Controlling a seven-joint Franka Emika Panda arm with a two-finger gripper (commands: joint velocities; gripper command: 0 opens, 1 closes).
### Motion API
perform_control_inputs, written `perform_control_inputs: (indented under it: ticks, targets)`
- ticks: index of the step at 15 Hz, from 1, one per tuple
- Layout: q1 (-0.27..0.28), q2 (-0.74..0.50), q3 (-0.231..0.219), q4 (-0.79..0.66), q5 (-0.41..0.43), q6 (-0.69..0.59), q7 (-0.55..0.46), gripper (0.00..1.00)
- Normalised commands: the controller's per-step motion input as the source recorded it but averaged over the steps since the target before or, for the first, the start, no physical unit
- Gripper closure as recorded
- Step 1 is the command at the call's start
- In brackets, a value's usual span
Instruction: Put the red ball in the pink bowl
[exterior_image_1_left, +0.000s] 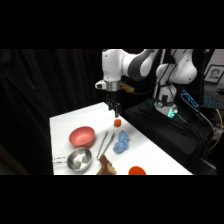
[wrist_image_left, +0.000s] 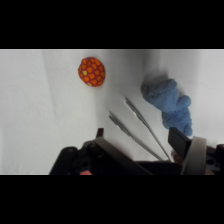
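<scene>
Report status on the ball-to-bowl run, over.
Gripper above tongs, nothing held. Ball on table, outside pink bowl. Tongs lie between ball and bowl.

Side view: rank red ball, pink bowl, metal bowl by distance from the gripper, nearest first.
1. red ball: on the table below and beyond the gripper.
2. pink bowl: picture-left of the ball, nearer the camera.
3. metal bowl: in front of the pink bowl, by the table's near edge.
</scene>
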Motion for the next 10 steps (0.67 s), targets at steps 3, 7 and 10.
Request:
perform_control_inputs:
  ticks: [3,7,10]
  targets:
    - [-0.105,-0.23,-0.077,-0.31,-0.047,0.25,-0.22,0.00]
    - [-0.099,-0.19,-0.077,-0.26,-0.044,0.22,-0.25,0.00]
    - [-0.108,-0.17,-0.089,-0.23,-0.050,0.23,-0.24,0.00]
